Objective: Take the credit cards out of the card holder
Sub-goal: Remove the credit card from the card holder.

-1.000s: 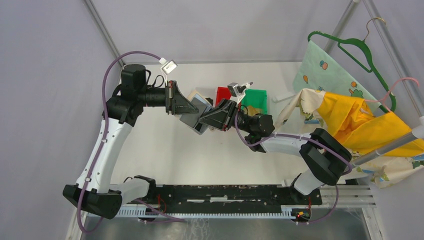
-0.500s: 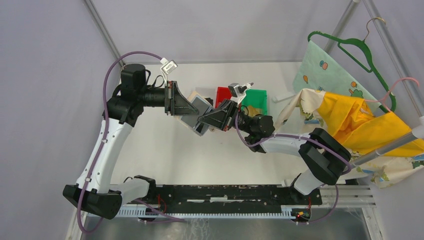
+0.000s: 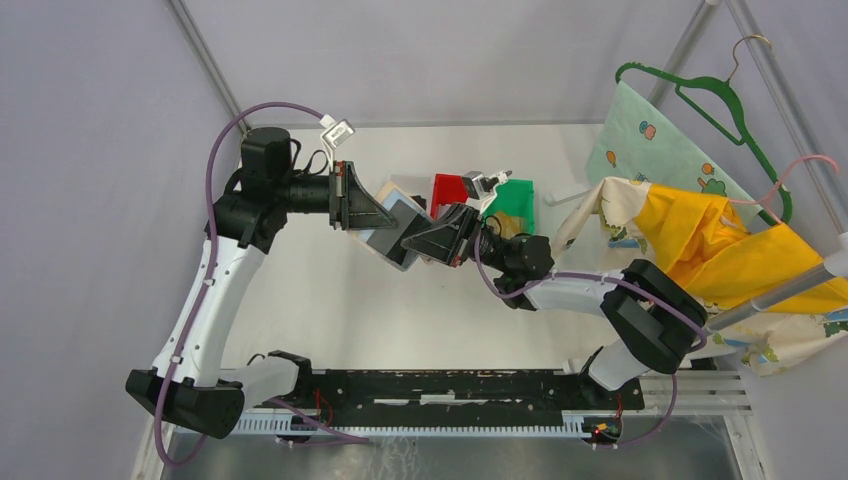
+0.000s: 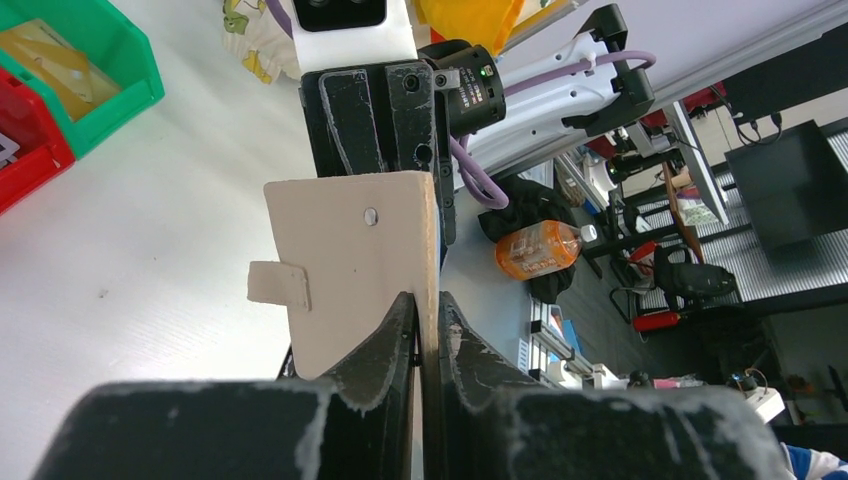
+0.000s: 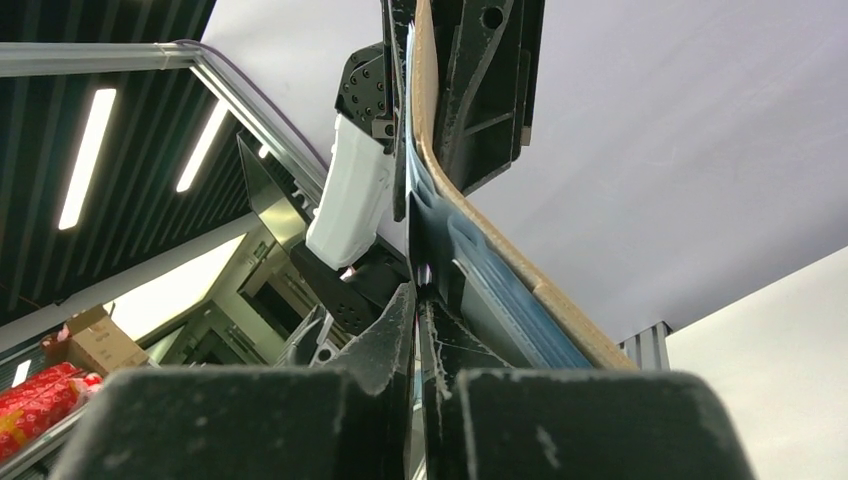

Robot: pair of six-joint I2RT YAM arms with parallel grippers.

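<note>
Operator: Lettering first. Can we read anything?

Spotter: Nothing we would vouch for. The orange bottle [image 4: 538,250] in the background of the left wrist view wears a label too small for us to read. The card holder [image 4: 350,250] shows only a plain tan face with a small stud [image 4: 370,215] and a tab [image 4: 280,285].

Operator: Where do we have the holder?

Spotter: Up off the table [image 4: 150,260], strung between both arms. Our left gripper [image 4: 425,305] has its fingers pressed together on one edge. Our right gripper [image 5: 418,298] is pinched nearly flat on the far end, against the blue-grey inner panel [image 5: 480,270] (the holder bows between the two). We cannot tell the credit cards apart from that panel.

Operator: What has changed in the last second?

Spotter: From above, the right gripper has hardly moved, so about as much of the holder shows between them. The left gripper has kept its place.

Operator: And the bins?

Spotter: The green bin [image 3: 520,195] holds a yellowish-tan lump [image 4: 45,65]. The red bin [image 4: 35,165] beside it shows a pale thing [image 4: 5,148] cut off by the picture's edge. A pale bin [image 3: 403,185] stands left of the red one, mostly behind our grippers, so its contents are hidden from us.
</note>
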